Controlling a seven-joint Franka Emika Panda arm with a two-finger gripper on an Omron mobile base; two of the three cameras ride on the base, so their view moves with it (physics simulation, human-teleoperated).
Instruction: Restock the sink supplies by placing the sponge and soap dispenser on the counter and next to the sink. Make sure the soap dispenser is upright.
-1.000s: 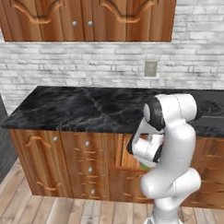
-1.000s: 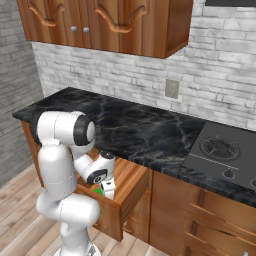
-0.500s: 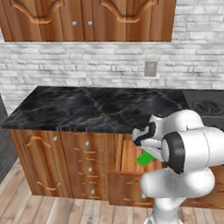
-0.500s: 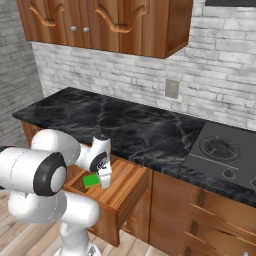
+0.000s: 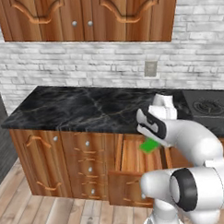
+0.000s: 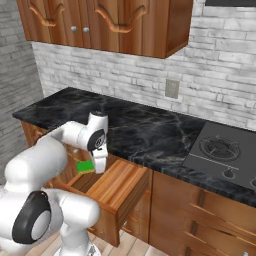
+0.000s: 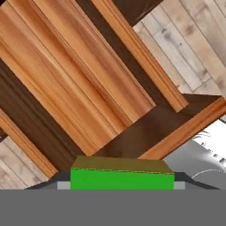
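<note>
My gripper (image 5: 151, 140) is shut on the sponge (image 5: 150, 146), a flat green block with a yellow layer. It hangs just above the open drawer, below the edge of the black marble counter (image 5: 86, 108). From the right base the sponge (image 6: 85, 166) sits at the gripper (image 6: 95, 167), below the front edge of the counter (image 6: 150, 131). Looking along the hand, the sponge (image 7: 121, 176) spans the gap between the fingertips of the gripper (image 7: 121, 184), with the drawer's wooden floor beneath. The soap dispenser and the sink are out of view.
The wooden drawer (image 5: 129, 159) stands pulled out under the counter, also seen as the drawer (image 6: 117, 185) from the right. A black stovetop (image 6: 220, 150) lies to the right. Wall cabinets (image 5: 86, 15) hang above. Closed drawer fronts (image 5: 86, 165) lie to the left.
The arm has swung and raised the sponge a little, from low in the drawer to just under the counter's edge. The grip on it has stayed the same.
</note>
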